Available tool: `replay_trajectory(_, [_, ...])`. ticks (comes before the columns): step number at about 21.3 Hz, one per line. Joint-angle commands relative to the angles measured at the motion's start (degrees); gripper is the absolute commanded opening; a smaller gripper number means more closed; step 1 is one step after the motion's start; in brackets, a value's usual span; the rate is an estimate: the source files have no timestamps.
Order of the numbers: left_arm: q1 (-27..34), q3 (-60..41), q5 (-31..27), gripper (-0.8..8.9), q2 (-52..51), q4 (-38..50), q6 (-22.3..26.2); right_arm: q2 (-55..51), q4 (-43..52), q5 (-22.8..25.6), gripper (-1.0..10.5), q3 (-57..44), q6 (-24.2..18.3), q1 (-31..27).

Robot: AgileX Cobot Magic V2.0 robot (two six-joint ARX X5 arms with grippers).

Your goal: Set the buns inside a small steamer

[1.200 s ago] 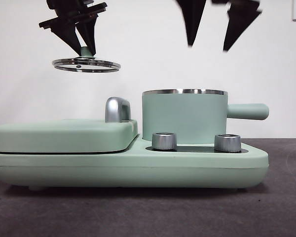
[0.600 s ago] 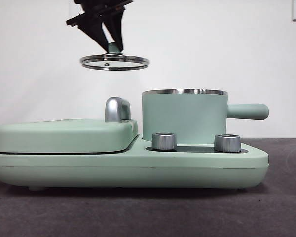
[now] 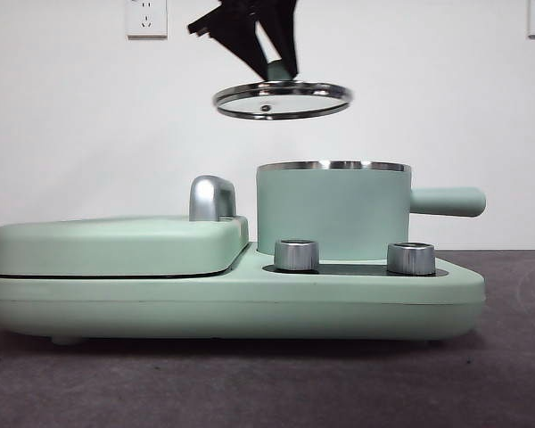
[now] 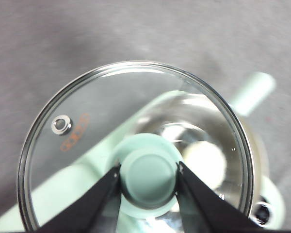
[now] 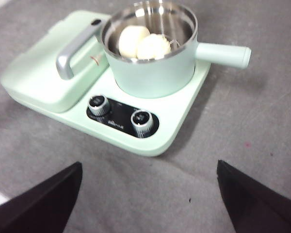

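Buns (image 5: 143, 42) sit in steamer (image 3: 333, 210); my left gripper (image 4: 149, 175), pinching lid (image 3: 283, 98) knob, needs centering over the rim, then lowering.

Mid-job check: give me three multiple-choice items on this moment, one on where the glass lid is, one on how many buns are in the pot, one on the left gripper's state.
1. Where is the steel-rimmed glass lid?
A. seated on the pot
B. in the air above the mint-green cylindrical steamer pot
C. on the table

2. How many white buns lie in the pot?
A. none
B. two
C. four

3. The left gripper is:
A. open and empty
B. shut on the lid's green knob
C. holding the pot handle

Answers: 1 B, the front view shows a gap under the lid. 2 B, the right wrist view shows two. 3 B, its fingers press both sides of the knob.
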Motion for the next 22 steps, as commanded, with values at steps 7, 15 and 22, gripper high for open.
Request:
replay_trajectory(7, [-5.75,2.58,0.44,1.09,-0.66,0.04,-0.42,-3.41,1.86,-6.29,4.4,0.48,-7.37,0.61])
replay_trajectory(15, [-6.88,2.58,0.44,0.84,1.16,-1.11,-0.59,-3.41,1.88,-6.36,4.4,0.48,-7.34,0.61])
replay_trajectory(22, [-6.62,2.58,0.39,0.15,4.35,-1.03,-0.59,-3.41,1.88,-6.32,4.4,0.48,-7.32,0.61])
